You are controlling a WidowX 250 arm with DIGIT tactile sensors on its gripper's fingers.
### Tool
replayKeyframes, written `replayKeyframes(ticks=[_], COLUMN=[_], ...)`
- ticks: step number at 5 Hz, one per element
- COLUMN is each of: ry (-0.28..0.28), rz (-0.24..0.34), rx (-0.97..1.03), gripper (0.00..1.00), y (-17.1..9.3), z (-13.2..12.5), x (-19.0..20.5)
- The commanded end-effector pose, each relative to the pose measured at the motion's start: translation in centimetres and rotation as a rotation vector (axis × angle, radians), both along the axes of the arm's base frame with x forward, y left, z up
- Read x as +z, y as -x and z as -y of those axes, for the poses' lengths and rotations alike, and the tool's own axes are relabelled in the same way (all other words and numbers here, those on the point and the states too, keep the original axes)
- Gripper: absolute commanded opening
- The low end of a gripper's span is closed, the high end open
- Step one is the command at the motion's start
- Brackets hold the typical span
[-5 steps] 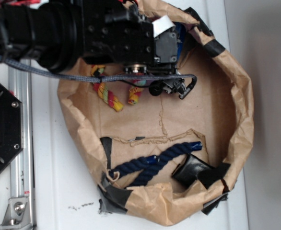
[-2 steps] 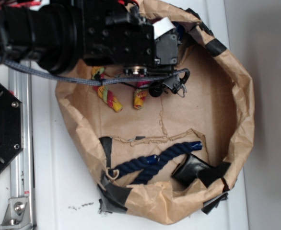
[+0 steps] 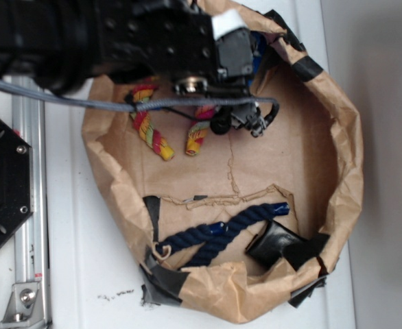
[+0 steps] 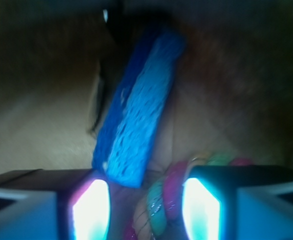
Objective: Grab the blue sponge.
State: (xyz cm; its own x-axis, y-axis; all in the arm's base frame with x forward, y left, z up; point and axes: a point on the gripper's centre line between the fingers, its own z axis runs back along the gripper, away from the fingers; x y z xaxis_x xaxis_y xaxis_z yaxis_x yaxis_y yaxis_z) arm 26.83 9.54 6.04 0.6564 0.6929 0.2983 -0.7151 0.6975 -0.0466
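Observation:
The blue sponge (image 4: 136, 107) is a bright-blue porous slab standing on its edge, running up and to the right just ahead of my fingers. In the exterior view only a sliver of the sponge (image 3: 257, 48) shows past the wrist, near the bag's top rim. My gripper (image 4: 146, 202) is open, and its lit pads (image 4: 90, 210) stand apart at the bottom of the wrist view. The sponge's near end sits just beyond the left pad. A multicoloured rope (image 4: 159, 200) lies between the fingers. In the exterior view the fingers are hidden under the black arm (image 3: 153, 41).
A crumpled brown paper bag (image 3: 345, 157) forms a walled basin patched with black tape. Inside lie two multicoloured rope ends (image 3: 149, 130), a dark navy twisted rope (image 3: 221, 233) and a black folded piece (image 3: 276, 243). A grey cable (image 3: 187, 104) loops under the arm.
The arm has moved toward the top of the exterior view, and more of the multicoloured rope ends now shows below it.

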Motion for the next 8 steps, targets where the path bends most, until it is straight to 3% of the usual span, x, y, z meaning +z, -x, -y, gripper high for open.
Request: replayKeyframes(ticks=[1,2,3,5,7,8], ry=[0.000,0.005,-0.007,-0.016,-0.032,-0.022], rz=[0.116,0.115,0.077,-0.001,-0.021,-0.030], rx=[0.055,0.076,0.073,0.041,0.024,-0.015], gripper=[1.00,1.00,1.00,1.00,1.00,0.00], y=[0.2,-0.7,-1.5,-1.1,-0.3,0.0], z=[-3.8,-4.3,-4.4,-2.7,-1.6,-0.3], x=[3.7,3.2,1.9,-1.3,-2.4,-3.0])
